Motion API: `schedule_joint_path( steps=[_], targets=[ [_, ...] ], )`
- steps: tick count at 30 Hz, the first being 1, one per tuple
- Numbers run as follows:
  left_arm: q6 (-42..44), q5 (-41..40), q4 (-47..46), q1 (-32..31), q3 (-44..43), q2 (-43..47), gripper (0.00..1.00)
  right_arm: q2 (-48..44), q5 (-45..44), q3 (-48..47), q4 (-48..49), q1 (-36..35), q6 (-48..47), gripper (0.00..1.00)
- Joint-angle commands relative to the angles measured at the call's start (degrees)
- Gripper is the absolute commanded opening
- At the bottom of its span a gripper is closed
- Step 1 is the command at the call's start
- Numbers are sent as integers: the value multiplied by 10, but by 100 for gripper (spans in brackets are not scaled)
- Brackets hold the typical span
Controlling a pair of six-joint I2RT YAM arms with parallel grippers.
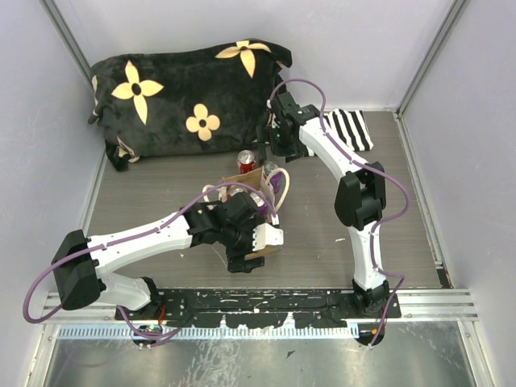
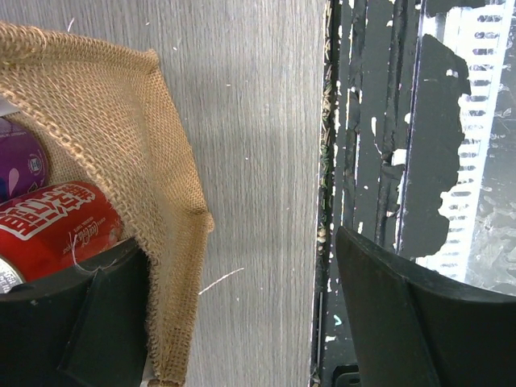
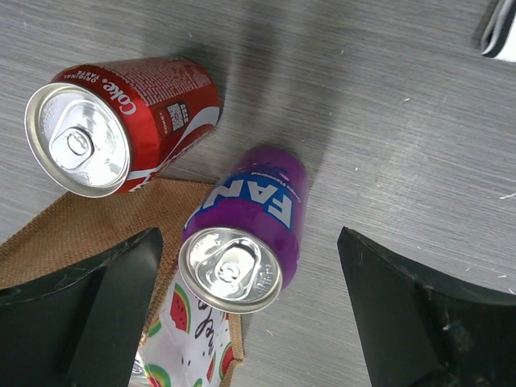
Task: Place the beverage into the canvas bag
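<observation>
Two grippers, both jaws spread wide, neither holding anything. Right gripper point(image 3: 250, 234) hovers over upright purple can point(image 3: 250, 214) on grey wood-grain table point(image 3: 387, 121), just beside red can point(image 3: 121, 121) and canvas bag point(image 3: 72, 234). Left gripper point(image 2: 242, 242) straddles bag's burlap wall, unpinched. Second red can point(image 2: 56, 222) and second purple can point(image 2: 20, 161) sit inside. Flowered cushion point(image 1: 185, 89) and striped cloth point(image 1: 351, 129) along back wall. Open tabletop right of bag.

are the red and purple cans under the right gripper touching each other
Apart. The right wrist view shows a strip of bare table between the red can and the purple can, both standing upright.
</observation>
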State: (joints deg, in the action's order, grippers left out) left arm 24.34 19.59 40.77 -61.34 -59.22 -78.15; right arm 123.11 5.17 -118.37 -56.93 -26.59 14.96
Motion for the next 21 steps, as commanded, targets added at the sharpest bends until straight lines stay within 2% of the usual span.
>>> schedule_joint_path(
  steps=[1, 21],
  targets=[
    [-2, 11, 25, -5, 17, 8, 88, -3, -9, 2, 22, -15, 14, 96],
    [-1, 10, 19, -5, 24, 7, 88, 2, -28, 66, 24, -20, 20, 94]
  ],
)
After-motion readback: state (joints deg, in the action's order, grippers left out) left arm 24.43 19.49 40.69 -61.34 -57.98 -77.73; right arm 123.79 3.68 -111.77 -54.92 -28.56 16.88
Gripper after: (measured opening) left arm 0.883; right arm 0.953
